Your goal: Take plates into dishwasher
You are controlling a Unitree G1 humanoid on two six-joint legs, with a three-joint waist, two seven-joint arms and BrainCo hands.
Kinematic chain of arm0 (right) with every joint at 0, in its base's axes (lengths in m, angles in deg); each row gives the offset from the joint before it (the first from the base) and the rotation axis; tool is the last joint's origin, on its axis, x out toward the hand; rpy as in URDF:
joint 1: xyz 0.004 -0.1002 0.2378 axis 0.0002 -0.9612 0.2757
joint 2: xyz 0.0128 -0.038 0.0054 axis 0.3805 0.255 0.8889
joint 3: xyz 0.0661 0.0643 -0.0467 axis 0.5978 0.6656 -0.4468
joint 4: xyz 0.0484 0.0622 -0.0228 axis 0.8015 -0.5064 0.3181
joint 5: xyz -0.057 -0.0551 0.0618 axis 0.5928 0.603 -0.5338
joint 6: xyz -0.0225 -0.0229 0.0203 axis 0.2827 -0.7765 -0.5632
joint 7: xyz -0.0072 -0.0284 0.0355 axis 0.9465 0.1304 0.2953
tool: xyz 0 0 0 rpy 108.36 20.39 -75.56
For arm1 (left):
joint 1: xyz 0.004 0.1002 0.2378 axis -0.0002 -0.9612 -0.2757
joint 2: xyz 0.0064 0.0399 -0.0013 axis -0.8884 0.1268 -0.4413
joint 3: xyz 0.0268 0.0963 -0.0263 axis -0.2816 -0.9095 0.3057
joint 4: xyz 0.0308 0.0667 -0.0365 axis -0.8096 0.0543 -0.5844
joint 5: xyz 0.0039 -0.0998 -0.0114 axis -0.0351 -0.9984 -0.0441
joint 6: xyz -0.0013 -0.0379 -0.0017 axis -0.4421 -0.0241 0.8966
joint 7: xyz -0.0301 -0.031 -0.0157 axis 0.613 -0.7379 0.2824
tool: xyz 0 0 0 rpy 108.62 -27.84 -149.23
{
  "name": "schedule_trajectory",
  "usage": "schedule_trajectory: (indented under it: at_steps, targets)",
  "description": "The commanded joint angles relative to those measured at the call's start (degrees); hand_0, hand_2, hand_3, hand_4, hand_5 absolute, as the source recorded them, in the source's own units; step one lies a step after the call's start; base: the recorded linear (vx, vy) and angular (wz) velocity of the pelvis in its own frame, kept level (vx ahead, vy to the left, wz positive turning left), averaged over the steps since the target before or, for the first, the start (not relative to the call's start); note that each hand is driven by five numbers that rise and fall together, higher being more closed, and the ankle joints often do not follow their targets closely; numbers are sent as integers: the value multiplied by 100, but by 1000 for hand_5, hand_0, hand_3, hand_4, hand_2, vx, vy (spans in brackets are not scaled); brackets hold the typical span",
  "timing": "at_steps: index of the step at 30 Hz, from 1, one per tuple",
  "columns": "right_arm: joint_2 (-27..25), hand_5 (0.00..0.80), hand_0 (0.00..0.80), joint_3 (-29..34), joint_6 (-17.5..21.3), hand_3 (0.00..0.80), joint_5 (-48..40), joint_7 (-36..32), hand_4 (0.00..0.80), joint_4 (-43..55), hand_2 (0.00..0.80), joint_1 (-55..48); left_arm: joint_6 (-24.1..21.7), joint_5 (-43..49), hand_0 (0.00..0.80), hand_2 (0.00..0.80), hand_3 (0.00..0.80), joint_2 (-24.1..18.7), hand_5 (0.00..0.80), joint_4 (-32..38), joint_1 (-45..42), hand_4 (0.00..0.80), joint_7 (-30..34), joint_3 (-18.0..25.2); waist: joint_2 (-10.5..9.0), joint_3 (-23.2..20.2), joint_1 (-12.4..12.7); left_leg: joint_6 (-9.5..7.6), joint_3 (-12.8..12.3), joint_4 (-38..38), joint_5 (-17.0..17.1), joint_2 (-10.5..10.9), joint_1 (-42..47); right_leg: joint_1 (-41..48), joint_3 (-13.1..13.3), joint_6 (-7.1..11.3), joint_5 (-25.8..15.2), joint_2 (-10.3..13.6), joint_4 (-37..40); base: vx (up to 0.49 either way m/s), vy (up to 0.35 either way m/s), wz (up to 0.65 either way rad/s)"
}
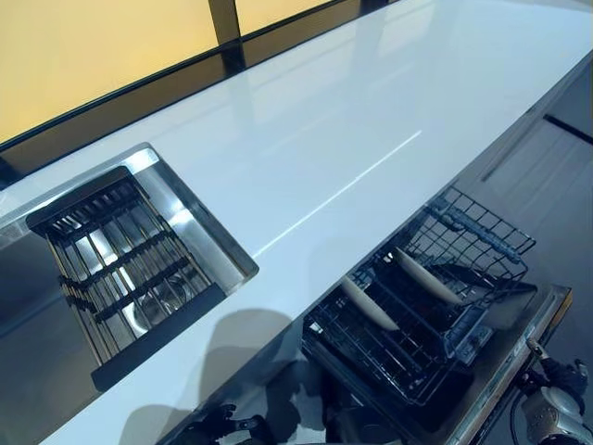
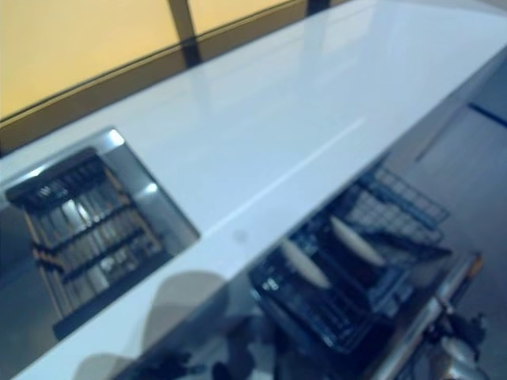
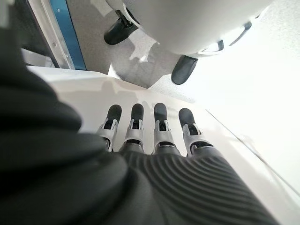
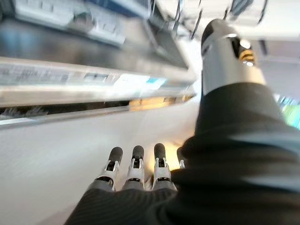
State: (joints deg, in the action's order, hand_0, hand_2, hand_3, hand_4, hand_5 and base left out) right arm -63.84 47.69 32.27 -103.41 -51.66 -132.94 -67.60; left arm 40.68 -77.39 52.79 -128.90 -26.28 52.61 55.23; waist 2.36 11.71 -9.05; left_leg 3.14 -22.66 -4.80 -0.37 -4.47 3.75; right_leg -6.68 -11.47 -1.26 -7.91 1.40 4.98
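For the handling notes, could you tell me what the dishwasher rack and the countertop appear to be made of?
The dishwasher rack looks like dark coated wire, judging by its thin crossing bars. The countertop seems a glossy white solid slab, stone or composite: it mirrors the window light.

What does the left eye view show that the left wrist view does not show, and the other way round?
Only the left eye view shows the sink with a dark rack in it, and the open dishwasher's pulled-out rack with two plates standing on edge in it. Only the left wrist view shows the left hand up close, its fingers straight and holding nothing, with floor beyond. Only the left eye view shows the white countertop, bare of plates.
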Motion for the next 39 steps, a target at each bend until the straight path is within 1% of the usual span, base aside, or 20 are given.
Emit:
schedule_trajectory:
  at_steps: [1, 3, 7, 10, 11, 13, 14, 17, 21, 23, 25, 27, 28, 32, 35, 39]
  targets:
    - [-240, 0, 0, 179, 210, 0, -366, -372, 0, -162, 0, 359, -218, -370, 0, 0, 0, -274, 0, -91, 1063, 0, -365, 357, 123, 233, -165, 161, 129, -20, 405, -214, -352, 166, 107, 639, 803, 540, -826, -150, 52, -1]
    - [-299, 0, 0, 43, 201, 0, -465, -673, 0, -266, 0, 495, -228, -440, 0, 0, 0, -259, 0, -58, 1201, 0, -370, 327, 263, 354, -176, 154, 151, -5, 444, -196, -453, -38, 90, 614, 914, 611, -1096, -175, 47, -1]
    - [-490, 0, 0, -134, 359, 0, -578, -971, 0, -537, 0, 786, -364, -670, 0, 0, 0, -191, 0, -29, 1442, 0, -466, 241, 572, 632, -201, 166, 195, 41, 511, -148, -658, -449, 48, 565, 1128, 750, -1593, -180, 30, -4]
    - [-630, 0, 0, -266, 486, 0, -622, -1125, 0, -653, 0, 1017, -454, -782, 0, 0, 0, -96, 0, 35, 1532, 0, -524, 182, 806, 836, -203, 192, 252, 68, 548, -82, -767, -651, 18, 502, 1216, 819, -1776, -137, 12, -12]
    - [-645, 0, 0, -273, 491, 0, -624, -1128, 0, -658, 0, 1036, -460, -788, 0, 0, 0, -90, 0, 39, 1535, 0, -522, 181, 823, 847, -206, 194, 258, 69, 550, -77, -776, -668, 17, 499, 1222, 824, -1789, -124, 24, -14]
    - [-787, 0, 0, -425, 574, 0, -637, -1193, 0, -705, 0, 1279, -540, -810, 0, 0, 0, -61, 0, 99, 1587, 0, -508, 98, 1053, 1013, -199, 226, 350, 56, 595, 12, -912, -846, 32, 451, 1267, 853, -1880, -170, 28, -16]
    - [-825, 0, 0, -492, 593, 0, -619, -1202, 0, -721, 0, 1372, -570, -825, 0, 0, 0, -57, 0, 100, 1612, 0, -501, 63, 1123, 1068, -203, 232, 385, 51, 614, 40, -960, -913, 51, 438, 1277, 859, -1916, -153, 11, -14]
    - [-909, 0, 0, -760, 674, 0, -594, -1340, 0, -803, 0, 1716, -636, -905, 0, 0, 0, -82, 0, 133, 1680, 0, -481, -28, 1293, 1194, -206, 256, 430, 45, 657, 90, -1088, -1091, 101, 415, 1269, 875, -1948, -112, 14, -16]
    - [-838, 0, 0, -1123, 878, 0, -427, -1910, 0, -782, 0, 2088, -629, -1031, 0, 0, 0, -113, 0, 174, 1814, 0, -446, -93, 1429, 1382, -249, 265, 396, 57, 669, 132, -1186, -1235, 146, 409, 1174, 891, -1870, -81, 10, -20]
    - [-769, 0, 0, -1305, 876, 0, -328, -2176, 0, -619, 0, 2221, -589, -1071, 0, 0, 0, -125, 0, 211, 1859, 0, -431, -103, 1455, 1441, -267, 272, 344, 61, 664, 139, -1200, -1268, 147, 412, 1125, 897, -1810, -51, 18, -21]
    - [-683, 0, 0, -1459, 1016, 0, -241, -2573, 0, -457, 0, 2277, -567, -1048, 0, 0, 0, -141, 0, 231, 1891, 0, -388, -113, 1463, 1491, -282, 278, 297, 75, 655, 135, -1202, -1280, 146, 415, 1064, 899, -1734, -22, 2, -34]
    - [-629, 0, 0, -1570, 1117, 0, -246, -2809, 0, -300, 0, 2301, -558, -1026, 0, 0, 0, -148, 0, 235, 1905, 0, -357, -115, 1454, 1506, -294, 282, 272, 105, 645, 127, -1214, -1285, 151, 416, 1036, 891, -1698, -3, 3, -35]
    - [-594, 0, 0, -1661, 1195, 0, -281, -3138, 0, -84, 0, 2316, -555, -1005, 0, 0, 0, -161, 0, 225, 1912, 0, -312, -103, 1438, 1511, -313, 290, 238, 119, 639, 121, -1206, -1282, 151, 420, 1005, 883, -1651, 13, 13, -29]
    - [-396, 0, 0, -2007, 1261, 0, -347, -3687, 0, 781, 0, 2332, -501, -932, 0, 0, 0, -162, 0, 229, 1920, 0, -267, -86, 1347, 1491, -340, 317, 150, 115, 636, 74, -1168, -1236, 121, 420, 940, 835, -1519, 25, 9, -30]
    - [-256, 0, 0, -2186, 1161, 0, -398, -4052, 0, 1576, 0, 2222, -469, -850, 0, 0, 0, -171, 0, 250, 1867, 0, -257, -25, 1247, 1454, -366, 330, 56, 132, 628, 25, -1130, -1194, 95, 432, 910, 809, -1451, 48, 18, -27]
    - [-91, 0, 0, -2311, 835, 0, -188, -4361, 0, 2527, 0, 2094, -397, -768, 0, 0, 0, -214, 0, 290, 1814, 0, -197, 49, 1120, 1365, -371, 333, -32, 119, 620, -40, -1055, -1114, 54, 448, 893, 782, -1375, 64, 11, -27]
